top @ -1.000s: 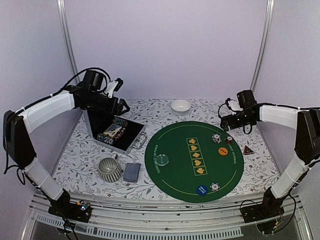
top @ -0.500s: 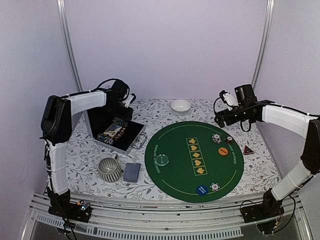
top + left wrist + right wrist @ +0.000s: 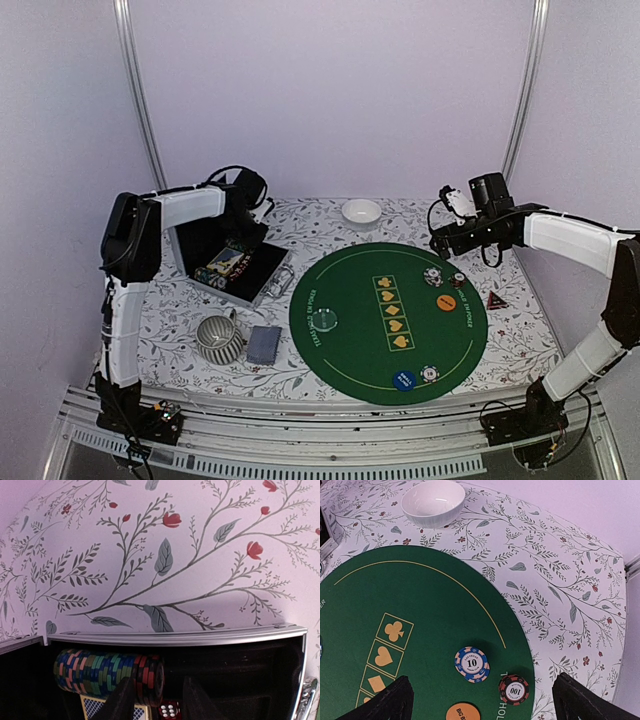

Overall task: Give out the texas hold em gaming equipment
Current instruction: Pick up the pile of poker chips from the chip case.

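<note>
On the round green mat [image 3: 350, 345] lie a blue-and-white chip stack [image 3: 472, 664], a red-black chip [image 3: 514, 690], an orange button [image 3: 463, 713], a blue button [image 3: 404, 380], a white chip [image 3: 430, 373] and a pale disc [image 3: 325, 320]. A red triangular marker [image 3: 497, 300] rests right of the mat. A grey-blue card deck [image 3: 264, 344] lies left of it. My left gripper [image 3: 159, 702] is low inside the open case [image 3: 250, 275], jaws narrowed but apart, beside a row of chips [image 3: 107, 672] and a red die [image 3: 170, 711]. My right gripper [image 3: 487, 700] hovers wide open above the mat's far right chips.
A ribbed grey mug [image 3: 220, 338] stands near the deck. A small white bowl [image 3: 361, 212] sits at the back of the flowered tablecloth. The case's metal rim [image 3: 175, 636] and raised lid hem in the left gripper.
The left arm folded in and brought its gripper down into the case, and its jaws narrowed from wide. The right gripper shifted slightly left and back and stays open.
</note>
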